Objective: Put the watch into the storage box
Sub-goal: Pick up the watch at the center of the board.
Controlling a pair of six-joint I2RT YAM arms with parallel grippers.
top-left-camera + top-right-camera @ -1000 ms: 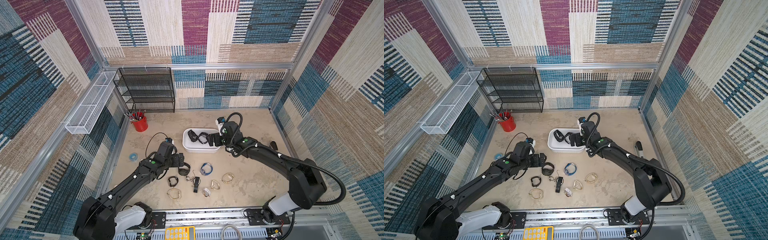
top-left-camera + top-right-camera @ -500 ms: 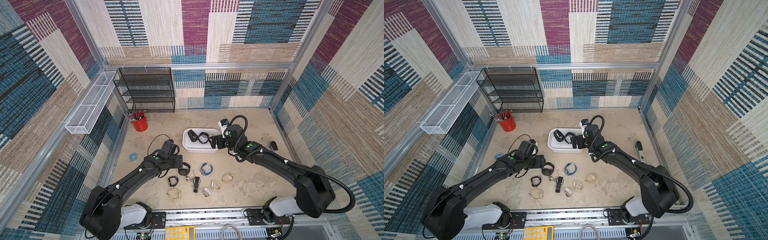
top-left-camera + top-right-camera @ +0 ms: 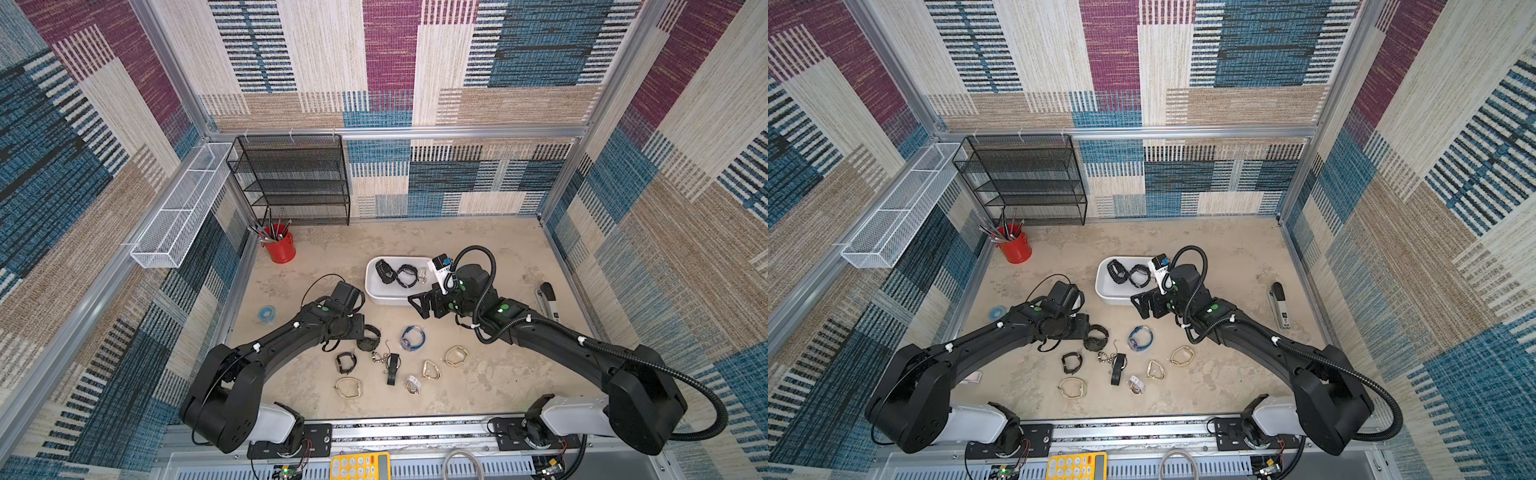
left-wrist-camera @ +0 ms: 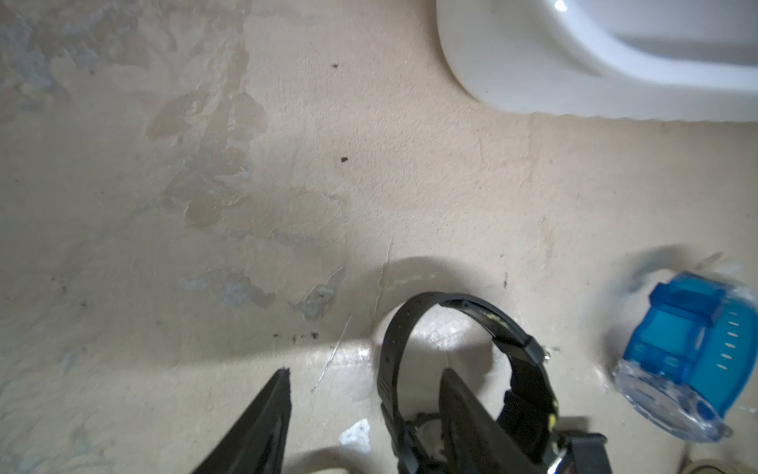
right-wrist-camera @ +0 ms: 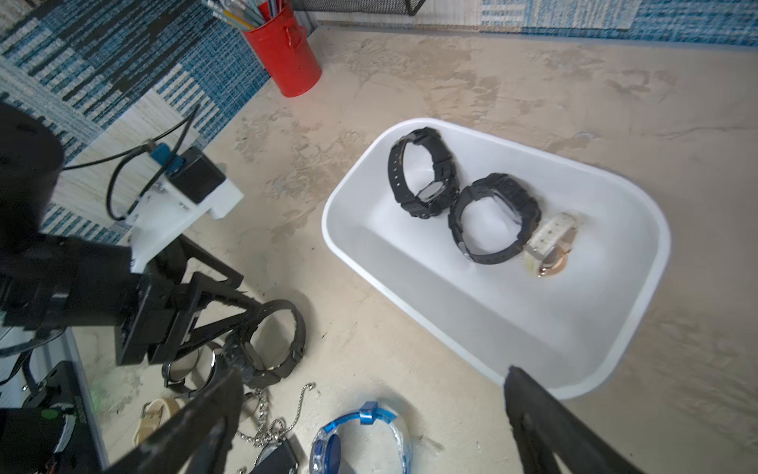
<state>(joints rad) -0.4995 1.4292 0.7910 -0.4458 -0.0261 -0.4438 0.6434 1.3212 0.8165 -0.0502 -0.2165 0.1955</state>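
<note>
Overhead, in both top views, the black watch [image 3: 369, 343] lies on the table [image 3: 478, 257] near the storage box [image 3: 370, 286], outside it. Left wrist: left claw [image 4: 367, 371] stands partly open, straddling the watch strap, not clamped. Right wrist: right claw [image 5: 373, 371] gapes wide, empty, beside the box's rim; three watches [image 5: 422, 176] lie inside.

2 matte-black arms, the left arm [image 3: 266, 345] and the right arm [image 3: 557, 338], are ending in white bases [image 3: 573, 409] and showing green dots [image 3: 504, 308] — a ribbed black cable [image 3: 722, 415] is looping along the right one.
</note>
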